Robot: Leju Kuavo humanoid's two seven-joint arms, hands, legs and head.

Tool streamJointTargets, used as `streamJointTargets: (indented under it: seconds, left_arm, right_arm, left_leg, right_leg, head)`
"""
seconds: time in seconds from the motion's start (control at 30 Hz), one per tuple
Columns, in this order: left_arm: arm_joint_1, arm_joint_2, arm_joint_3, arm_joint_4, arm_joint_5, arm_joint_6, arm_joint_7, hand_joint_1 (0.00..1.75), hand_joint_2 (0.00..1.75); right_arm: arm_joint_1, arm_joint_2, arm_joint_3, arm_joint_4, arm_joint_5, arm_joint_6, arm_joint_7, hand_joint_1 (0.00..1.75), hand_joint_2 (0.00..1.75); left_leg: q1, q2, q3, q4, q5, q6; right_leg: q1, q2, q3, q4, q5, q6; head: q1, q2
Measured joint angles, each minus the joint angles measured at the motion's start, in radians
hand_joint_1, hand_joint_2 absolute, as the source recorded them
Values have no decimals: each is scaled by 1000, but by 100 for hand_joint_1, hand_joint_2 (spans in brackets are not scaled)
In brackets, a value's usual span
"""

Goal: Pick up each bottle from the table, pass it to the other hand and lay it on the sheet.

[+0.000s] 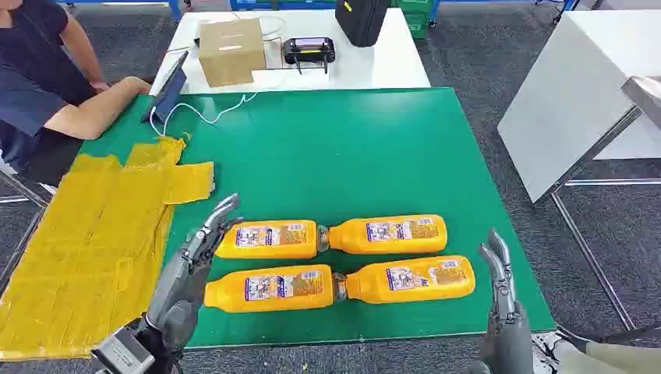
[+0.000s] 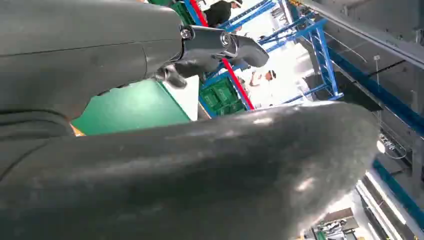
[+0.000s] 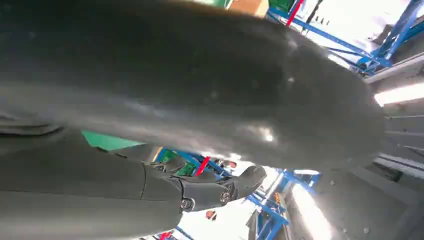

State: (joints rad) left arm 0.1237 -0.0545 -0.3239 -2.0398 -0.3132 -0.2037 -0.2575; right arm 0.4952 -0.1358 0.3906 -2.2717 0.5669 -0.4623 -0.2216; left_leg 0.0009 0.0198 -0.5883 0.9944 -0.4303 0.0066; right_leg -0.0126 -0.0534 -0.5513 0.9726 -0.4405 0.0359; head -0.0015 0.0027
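**Desk:** What sits nearest the camera in the head view?

**Photographer:** The robot's two hands, at the bottom of the frame. The left hand (image 1: 204,241), lower left, has its fingers stretched out and apart, holding nothing; its fingertips reach the neck end of the upper-left orange bottle (image 1: 269,239). The right hand (image 1: 499,273), lower right, stands with fingers extended upward, spread and empty, just beside the base of the lower-right orange bottle (image 1: 411,279).

**Desk:** And the bottles themselves?

**Photographer:** Four, all lying on their sides on the green table mat (image 1: 335,148), in two rows, lower centre. In the front row the lower-left orange bottle (image 1: 270,287) meets the lower-right one base to cap. Behind them, the upper-left bottle likewise has its base towards the upper-right orange bottle's cap, the two touching or nearly so. Each carries a printed label.

**Desk:** Where is the sheet?

**Photographer:** The yellow sheet (image 1: 86,241) covers the left side of the mat, wrinkled, with no bottle on it.

**Desk:** Further back?

**Photographer:** At upper left, a seated person's forearm (image 1: 97,109) rests on the table edge beside a tablet (image 1: 170,92) with a white cable. Beyond, on a white table (image 1: 390,54), stand a cardboard box (image 1: 231,51), a black handheld controller (image 1: 309,51) and a black bag (image 1: 362,19).

**Desk:** The wrist cameras?

**Photographer:** Close grey covers, a dark finger (image 2: 220,47) of the left hand and a dark finger (image 3: 220,187) of the right hand, both extended.
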Motion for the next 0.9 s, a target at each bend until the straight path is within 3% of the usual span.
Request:
streamJointTargets:
  seconds: [0.03,0.07,0.17,0.23,0.3,0.37,0.47,0.63,0.67,0.7,0.83,0.87,0.9]
  left_arm:
    - [0,0,0,0,0,0,0,175,0]
    - [0,0,0,0,0,0,0,175,0]
    - [3,0,2,0,35,31,-13,175,0]
    - [5,5,60,-13,226,63,-44,175,0]
    - [-10,6,188,-21,410,-20,-42,175,0]
    - [-10,3,278,-26,428,-65,-40,175,0]
    - [-8,-16,347,-37,415,-92,-45,175,0]
    - [-8,-34,388,-50,405,-89,-48,175,0]
    - [-8,-37,392,-51,404,-88,-48,175,0]
    - [-7,-38,394,-52,401,-88,-45,44,0]
    - [-2,-40,398,-56,389,-87,-1,44,0]
    - [1,-40,399,-56,388,-87,12,0,0]
    - [3,-40,399,-56,388,-87,15,0,0]
  right_arm:
    - [0,0,0,0,0,0,0,124,0]
    - [0,0,0,0,0,0,0,175,0]
    - [-11,-3,0,0,-33,26,-3,175,0]
    - [-115,-9,-39,11,-183,204,-10,175,0]
    - [-215,23,-150,37,-246,428,-24,175,0]
    - [-267,48,-230,56,-249,500,-36,175,0]
    - [-300,86,-296,66,-246,537,-65,175,0]
    - [-309,129,-331,70,-257,549,-74,175,0]
    - [-313,135,-333,70,-261,552,-72,35,0]
    - [-315,140,-334,70,-260,556,-61,0,0]
    - [-316,151,-334,76,-237,568,5,0,0]
    - [-315,152,-334,79,-235,571,17,0,0]
    - [-315,153,-334,81,-235,573,21,0,0]
  left_leg:
    - [0,0,0,0,0,0]
    - [0,0,0,0,0,0]
    - [0,0,-4,-1,0,0]
    - [0,10,-3,-1,0,0]
    - [0,13,1,-1,2,0]
    - [1,7,2,0,3,1]
    - [1,3,-2,0,4,2]
    - [0,3,-4,0,5,2]
    - [0,3,-4,0,4,2]
    - [0,3,-4,0,4,2]
    - [0,3,-5,0,4,2]
    - [0,3,-5,0,4,2]
    - [0,3,-5,0,4,2]
  right_leg:
    - [0,0,0,0,0,0]
    - [0,0,0,0,0,0]
    - [1,0,3,0,0,0]
    - [1,6,-2,0,3,-2]
    - [1,10,-3,0,4,-2]
    - [2,4,-10,0,3,-1]
    - [1,0,-1,0,4,-1]
    - [1,0,-3,0,4,-1]
    - [1,0,-3,0,4,-1]
    - [1,0,-3,0,4,-1]
    - [1,0,-4,0,4,-1]
    - [1,0,-4,0,4,-1]
    - [1,0,-4,0,4,-1]
  head:
    - [0,0]
    - [0,0]
    - [0,0]
    - [0,0]
    - [-1,0]
    - [0,0]
    - [0,0]
    - [0,0]
    - [0,0]
    - [0,0]
    - [0,0]
    - [0,0]
    - [0,0]
